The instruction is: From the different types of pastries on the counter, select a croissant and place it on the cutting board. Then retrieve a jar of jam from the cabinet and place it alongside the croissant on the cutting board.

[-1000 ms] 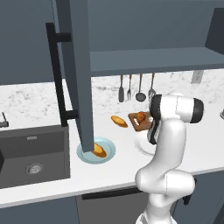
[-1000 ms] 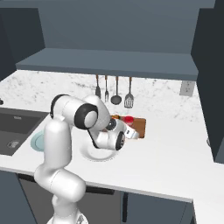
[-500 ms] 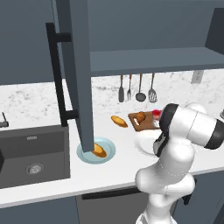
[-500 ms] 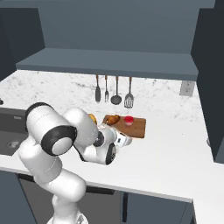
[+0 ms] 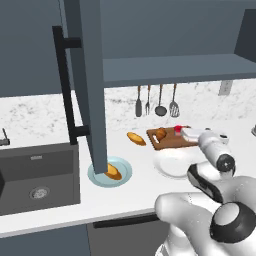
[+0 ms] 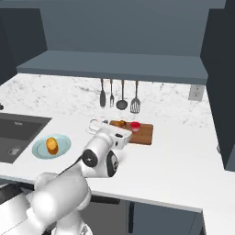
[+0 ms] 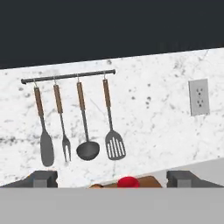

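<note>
The cutting board [image 5: 169,141] [image 6: 141,134] lies on the counter [image 5: 135,192] below the hanging utensils. On it rest the croissant [image 5: 161,133] [image 6: 119,123] and, just right of it, the red-lidded jar of jam [image 5: 178,129] [image 6: 135,125] [image 7: 128,181]. My gripper [image 5: 192,133] [image 6: 114,130] [image 7: 113,179] hovers low at the board's near edge, pointing at the wall. It is open, its fingertips [image 7: 43,178] wide apart with nothing between them. The cabinet door [image 5: 87,85] stands open. A long oval pastry [image 5: 135,138] lies left of the board.
Another pastry sits on a light blue plate [image 5: 125,170] [image 6: 39,149] beside the dark sink [image 5: 35,175] [image 6: 13,133]. A white plate [image 5: 172,164] lies in front of the board. Several utensils [image 7: 78,127] hang on a rail, with a wall outlet [image 7: 199,97] to their right.
The jaws have spread wider and the hand has drawn a little back from the jar, which stands on the board. The arm's elbow has swung low toward the cameras.
</note>
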Robot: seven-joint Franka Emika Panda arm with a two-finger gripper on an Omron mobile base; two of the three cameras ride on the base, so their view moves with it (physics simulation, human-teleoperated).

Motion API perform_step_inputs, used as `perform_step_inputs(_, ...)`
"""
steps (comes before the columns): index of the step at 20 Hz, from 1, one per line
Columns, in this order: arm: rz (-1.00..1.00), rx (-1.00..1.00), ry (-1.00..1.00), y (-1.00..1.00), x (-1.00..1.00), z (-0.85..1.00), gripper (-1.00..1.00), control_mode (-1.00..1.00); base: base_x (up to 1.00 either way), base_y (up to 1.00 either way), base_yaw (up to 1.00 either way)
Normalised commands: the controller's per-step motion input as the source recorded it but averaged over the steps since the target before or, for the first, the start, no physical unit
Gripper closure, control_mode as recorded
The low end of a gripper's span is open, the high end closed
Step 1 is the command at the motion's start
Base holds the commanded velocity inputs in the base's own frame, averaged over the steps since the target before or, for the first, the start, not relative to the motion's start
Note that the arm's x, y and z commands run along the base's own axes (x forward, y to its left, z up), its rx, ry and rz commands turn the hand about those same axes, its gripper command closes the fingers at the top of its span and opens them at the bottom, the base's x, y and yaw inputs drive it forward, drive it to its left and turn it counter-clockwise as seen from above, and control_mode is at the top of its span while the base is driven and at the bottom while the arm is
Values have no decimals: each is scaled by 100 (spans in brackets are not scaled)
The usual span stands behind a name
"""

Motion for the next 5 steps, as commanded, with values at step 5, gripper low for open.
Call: perform_step_inputs(5,22,-11,-33,49,-100,100,-100,-100,0,0,0)
